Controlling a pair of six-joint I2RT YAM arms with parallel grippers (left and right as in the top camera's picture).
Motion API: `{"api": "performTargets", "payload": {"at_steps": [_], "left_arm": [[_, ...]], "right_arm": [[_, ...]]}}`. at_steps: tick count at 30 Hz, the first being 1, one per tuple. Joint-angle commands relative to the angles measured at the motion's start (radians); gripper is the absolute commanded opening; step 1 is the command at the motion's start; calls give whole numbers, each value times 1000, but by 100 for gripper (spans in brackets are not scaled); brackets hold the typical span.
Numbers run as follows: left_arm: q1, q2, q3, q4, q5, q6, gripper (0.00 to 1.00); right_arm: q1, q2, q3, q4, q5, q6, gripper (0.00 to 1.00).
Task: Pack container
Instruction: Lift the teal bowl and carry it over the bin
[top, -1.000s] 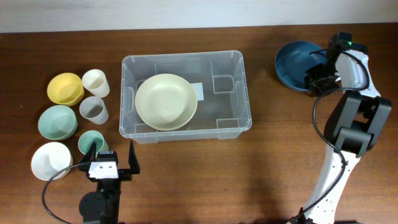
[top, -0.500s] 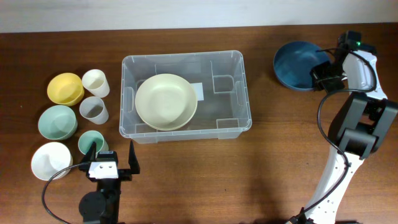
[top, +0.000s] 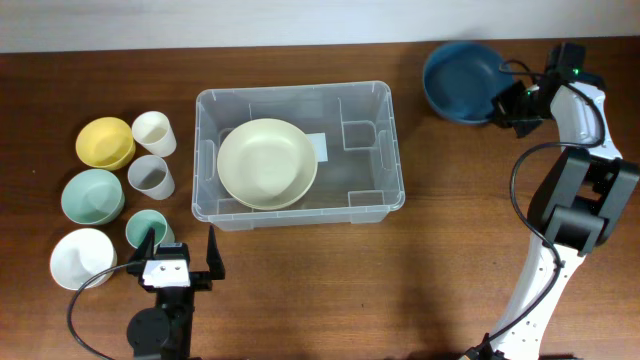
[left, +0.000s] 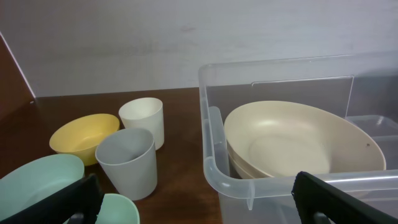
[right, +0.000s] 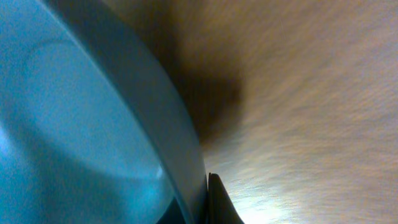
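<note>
Blue bowl (top: 458, 82) has shifted left & toward far edge, right end effector (top: 507, 103) clamped on its rim. Left end effector (top: 182, 243) wide open, empty, at front-left. Container (top: 300, 91) sits mid-bench (top: 420, 280) w/ cream bowl (top: 267, 163) inside.

The right arm (top: 530, 280) has white links, black joints, a looping black cable (top: 513, 186) and a green wrist light (top: 575, 70). The left arm (top: 160, 325) is black, with a white block (top: 167, 270) and black fingers (top: 214, 258).

four pale bowls (top: 267, 163), one blue bowl (top: 458, 82), three cups (top: 150, 177), one container (top: 300, 91).
</note>
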Motion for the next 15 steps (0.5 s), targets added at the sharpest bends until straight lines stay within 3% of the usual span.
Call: {"api": "performTargets", "payload": {"at_steps": [1,9,15], "left_arm": [[5,-8,-5,-3,11,-6,100],[5,-8,-5,-3,11,-6,99],[5,-8,-5,-3,11,-6,99]], "right_arm": [[-8,-6,38,22,-253,-69,4],[19,-109,152,6,-457,-89,4],[137,-241,223,-93,-444,-166,4]]}}
